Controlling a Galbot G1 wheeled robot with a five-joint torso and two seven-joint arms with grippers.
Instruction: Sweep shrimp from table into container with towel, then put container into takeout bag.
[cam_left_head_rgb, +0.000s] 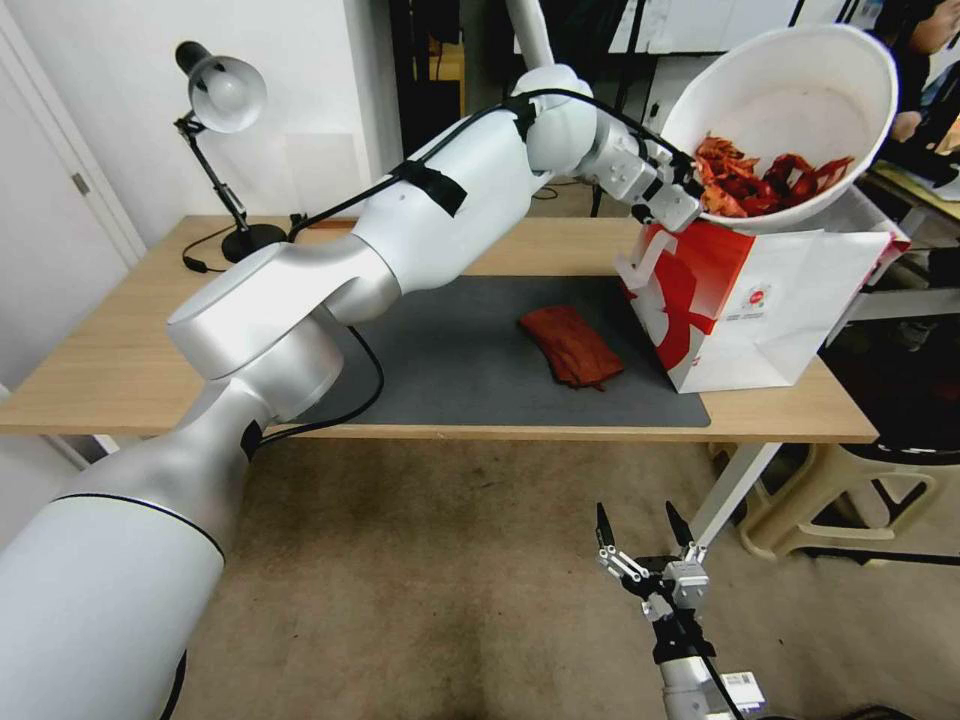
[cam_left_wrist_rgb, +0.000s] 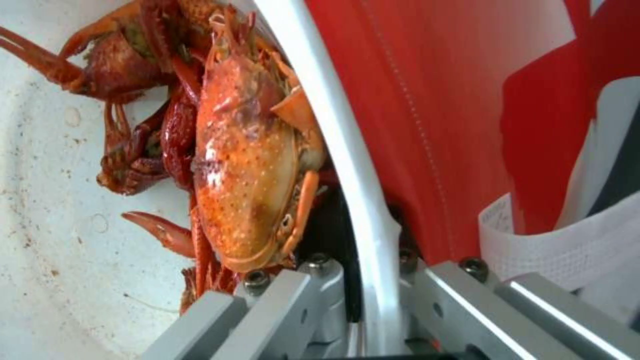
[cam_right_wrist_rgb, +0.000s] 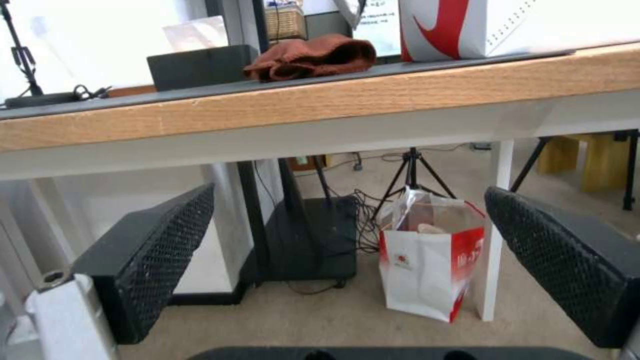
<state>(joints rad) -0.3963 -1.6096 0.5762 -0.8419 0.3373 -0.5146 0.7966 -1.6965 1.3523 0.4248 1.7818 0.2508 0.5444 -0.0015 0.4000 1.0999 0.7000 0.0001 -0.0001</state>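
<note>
I had the left gripper (cam_left_head_rgb: 688, 195) closed on the rim of the container (cam_left_head_rgb: 800, 100), one finger inside the wall and one outside, as the left wrist view showed clearly. The container hung in the air, tilted strongly toward me, just above the open top of the takeout bag (cam_left_head_rgb: 760, 310) that stood at the right end of the table (cam_left_head_rgb: 120, 360). The shrimp (cam_left_head_rgb: 760, 180) lay piled against the lower side of the bowl, near my fingers.

I judged the container light but not stiff: it looked like thin paper, and holding it at only one point of the rim could bend the wall. The shrimp were glossy and loose, so they could slide out if the tilt grew. I think a grip on the rim was the only possible place, but the bowl should be made level before it goes down. The bag also seemed soft and light, and could fold or tip if the bowl pressed on its edge.

The towel (cam_left_head_rgb: 572, 345) rested crumpled on the dark grey mat (cam_left_head_rgb: 460, 370), near the bag but apart from it. The right gripper (cam_left_head_rgb: 645, 530) hung low before the table edge, wide open and holding nothing. A desk lamp (cam_left_head_rgb: 222, 150) stood at the far left corner, and the floor was beige carpet
</note>
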